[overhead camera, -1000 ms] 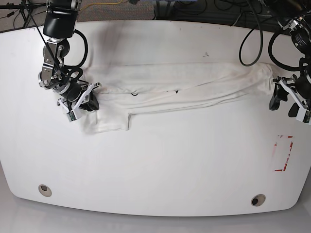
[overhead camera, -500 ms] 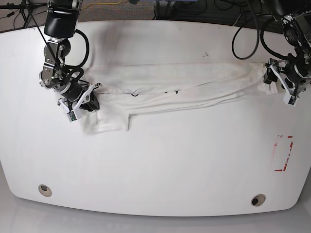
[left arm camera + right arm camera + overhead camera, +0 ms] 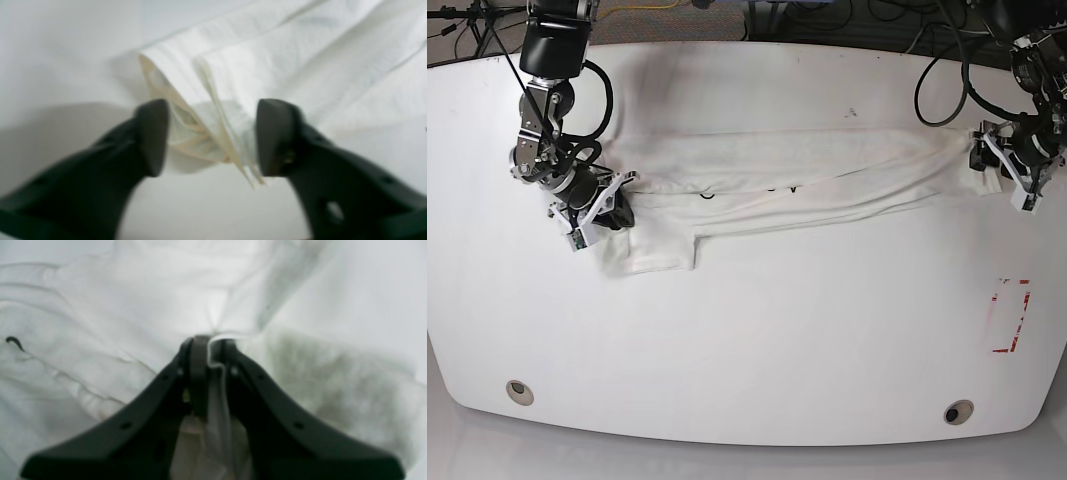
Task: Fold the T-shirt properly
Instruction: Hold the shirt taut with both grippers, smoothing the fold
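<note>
Here, the T-shirt (image 3: 787, 175) lies folded lengthwise in a long band across the table (image 3: 757, 340). Right gripper (image 3: 208, 353) is clamped on cloth at one end. Left gripper (image 3: 211, 136) straddles the other end's corner, fingers apart.

near half of table (image 3: 757, 350) bare | t-shirt (image 3: 787, 175) spans far half
</note>
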`<state>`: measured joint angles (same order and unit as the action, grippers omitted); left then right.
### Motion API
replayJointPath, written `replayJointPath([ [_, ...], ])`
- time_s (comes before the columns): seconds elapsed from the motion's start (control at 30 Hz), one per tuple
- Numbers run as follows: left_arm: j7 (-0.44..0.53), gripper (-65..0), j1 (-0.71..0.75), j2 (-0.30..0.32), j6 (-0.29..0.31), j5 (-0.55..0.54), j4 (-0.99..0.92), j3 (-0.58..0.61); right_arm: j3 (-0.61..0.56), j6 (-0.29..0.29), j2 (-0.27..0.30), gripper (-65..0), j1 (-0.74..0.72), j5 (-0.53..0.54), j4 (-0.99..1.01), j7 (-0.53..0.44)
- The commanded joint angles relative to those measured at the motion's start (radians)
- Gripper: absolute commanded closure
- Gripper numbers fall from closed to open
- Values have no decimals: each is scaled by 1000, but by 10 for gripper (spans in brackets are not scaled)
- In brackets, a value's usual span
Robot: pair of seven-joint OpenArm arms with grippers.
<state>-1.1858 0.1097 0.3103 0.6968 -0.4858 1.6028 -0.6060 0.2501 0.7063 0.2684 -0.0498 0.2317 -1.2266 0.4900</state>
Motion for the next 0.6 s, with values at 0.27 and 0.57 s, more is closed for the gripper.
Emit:
replayJointPath([
  [0.27,11,-50,-75,17,1,-9,-49,45,-5,-8,-1,-75,26,-68,9,97],
  [0.57,-26,-89,-97,19,1,-12,26,42,-5,-8,-1,-75,26,-65,9,97],
])
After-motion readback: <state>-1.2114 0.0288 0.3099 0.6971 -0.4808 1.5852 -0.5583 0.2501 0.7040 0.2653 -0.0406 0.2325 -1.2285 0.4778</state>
